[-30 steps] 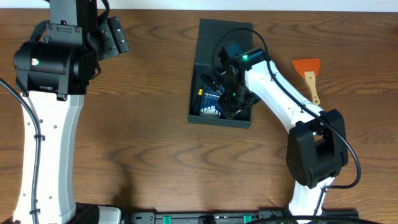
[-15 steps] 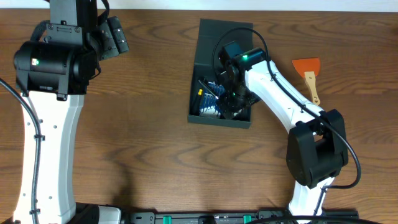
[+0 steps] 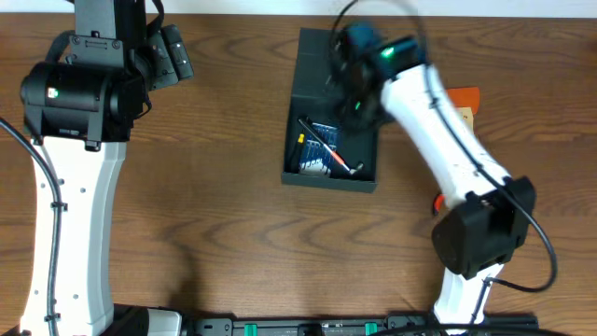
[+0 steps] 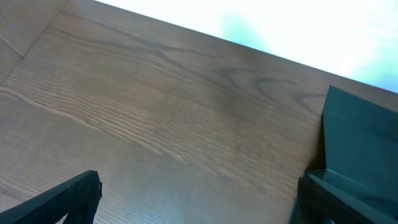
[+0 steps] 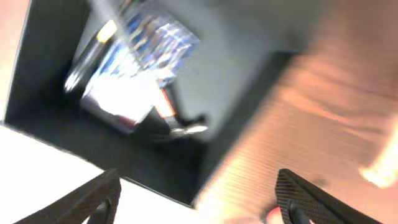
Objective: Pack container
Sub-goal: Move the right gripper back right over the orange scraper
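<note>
The dark teal-black container (image 3: 330, 181) lies open at the table's middle, its flap lid (image 3: 322, 51) folded back toward the far edge. Inside lie a small blue screwdriver case (image 3: 323, 138), a yellow-tipped tool (image 3: 305, 133) and a red-handled tool (image 3: 346, 164). My right gripper (image 3: 353, 86) is blurred by motion over the container's far part, above the lid hinge; its wrist view shows it open and empty (image 5: 199, 202), with the container (image 5: 56, 37) and blue case (image 5: 158, 40) below. My left gripper (image 3: 175, 54) is open and empty (image 4: 199, 202) far left of the container (image 4: 357, 134).
An orange spatula (image 3: 464, 96) lies right of the container, partly hidden by the right arm. A small red-orange thing (image 3: 436, 201) peeks out by the right arm's base. The left arm's white column (image 3: 70, 215) stands along the left side.
My right gripper has lifted out of the container and swung fast toward the far edge, uncovering the things inside. The left arm has not moved.
</note>
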{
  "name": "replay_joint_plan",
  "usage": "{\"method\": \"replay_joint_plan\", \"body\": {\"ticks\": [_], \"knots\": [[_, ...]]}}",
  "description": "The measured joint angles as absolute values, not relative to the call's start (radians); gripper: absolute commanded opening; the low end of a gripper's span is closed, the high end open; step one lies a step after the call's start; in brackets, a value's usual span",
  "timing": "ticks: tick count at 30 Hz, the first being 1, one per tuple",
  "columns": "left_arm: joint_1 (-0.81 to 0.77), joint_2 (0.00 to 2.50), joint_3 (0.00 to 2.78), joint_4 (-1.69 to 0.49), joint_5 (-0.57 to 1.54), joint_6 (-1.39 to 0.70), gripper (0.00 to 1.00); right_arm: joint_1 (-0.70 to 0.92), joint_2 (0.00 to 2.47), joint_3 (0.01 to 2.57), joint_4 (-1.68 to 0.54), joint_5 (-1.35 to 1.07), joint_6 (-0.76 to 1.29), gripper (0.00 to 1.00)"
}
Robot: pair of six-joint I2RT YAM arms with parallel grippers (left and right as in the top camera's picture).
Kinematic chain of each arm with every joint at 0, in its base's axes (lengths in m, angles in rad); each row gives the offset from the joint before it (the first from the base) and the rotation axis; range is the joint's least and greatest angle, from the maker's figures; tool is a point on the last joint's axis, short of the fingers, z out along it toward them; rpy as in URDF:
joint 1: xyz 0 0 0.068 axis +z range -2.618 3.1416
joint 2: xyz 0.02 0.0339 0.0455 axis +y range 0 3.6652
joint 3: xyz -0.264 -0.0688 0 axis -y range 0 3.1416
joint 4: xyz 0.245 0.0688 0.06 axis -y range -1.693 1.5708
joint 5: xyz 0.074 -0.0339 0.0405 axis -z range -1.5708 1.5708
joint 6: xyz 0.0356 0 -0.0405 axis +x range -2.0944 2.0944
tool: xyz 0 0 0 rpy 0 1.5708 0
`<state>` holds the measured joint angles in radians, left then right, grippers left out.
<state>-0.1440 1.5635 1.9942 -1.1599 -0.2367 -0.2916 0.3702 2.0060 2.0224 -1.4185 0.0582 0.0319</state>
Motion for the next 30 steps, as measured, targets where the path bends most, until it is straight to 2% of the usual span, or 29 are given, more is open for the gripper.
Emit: {"method": "replay_joint_plan", "body": {"ticks": [3,9,16,22,30], "knots": [[-0.144,1.563,1.994,-1.159,-0.236,-0.292,0.99,0.291,2.004,2.122,-1.495,0.101,0.092,0.85],[-0.144,1.563,1.994,-1.159,-0.236,-0.292,0.99,0.012,2.004,2.199,-1.616,0.152,0.165,0.85],[-0.144,1.563,1.994,-1.159,-0.237,-0.292,0.99,-0.214,2.004,2.142,-1.570,0.173,0.132,0.87],[-0.144,1.563,1.994,-1.160,-0.236,-0.292,0.99,-0.282,2.004,2.000,-1.441,0.132,0.023,0.89],[-0.144,1.563,1.994,-1.159,-0.236,-0.292,0.99,-0.287,2.005,1.659,-1.139,0.040,-0.168,0.94]]}}
